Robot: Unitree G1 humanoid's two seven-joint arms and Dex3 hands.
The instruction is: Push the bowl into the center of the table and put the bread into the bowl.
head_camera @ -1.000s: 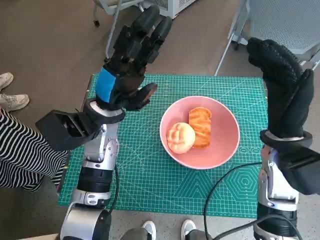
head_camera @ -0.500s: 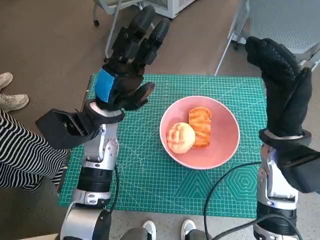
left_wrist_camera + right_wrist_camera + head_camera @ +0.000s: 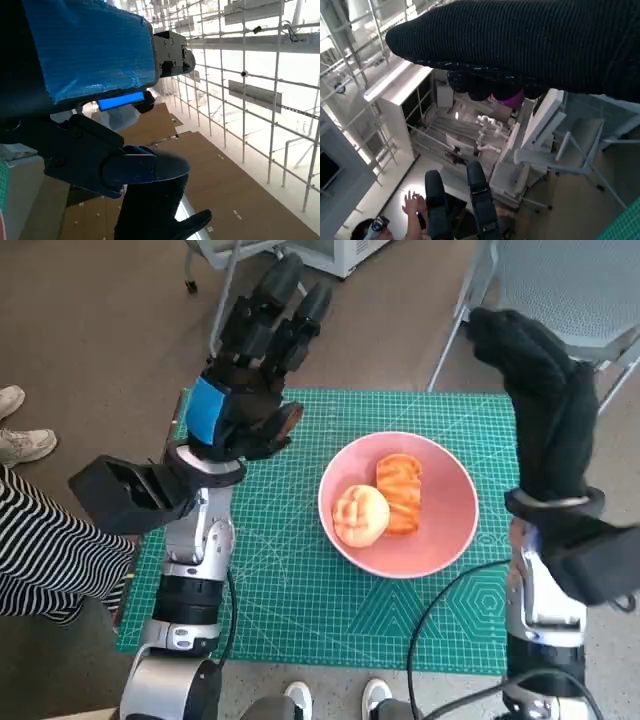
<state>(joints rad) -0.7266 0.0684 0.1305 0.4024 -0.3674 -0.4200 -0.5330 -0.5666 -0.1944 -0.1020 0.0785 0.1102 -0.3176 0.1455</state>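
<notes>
Since the earlier frame the right hand [image 3: 540, 405] has swung toward the upper middle of the head view, while the left hand [image 3: 250, 375] has barely shifted. Both are raised, fingers extended and apart, holding nothing. The pink bowl [image 3: 445, 540] sits right of center on the green mat [image 3: 290, 590], with a round bread [image 3: 360, 515] and a toasted slice [image 3: 401, 492] touching inside it.

In the left wrist view, the blue-taped hand back [image 3: 90, 45] fills the upper left, above the gloved right hand [image 3: 155, 210] at lower center.

In the right wrist view, the glove [image 3: 530, 45] spans the top; the left hand's fingers [image 3: 477, 200] rise at lower center, beside a person [image 3: 410, 220] at lower left.
</notes>
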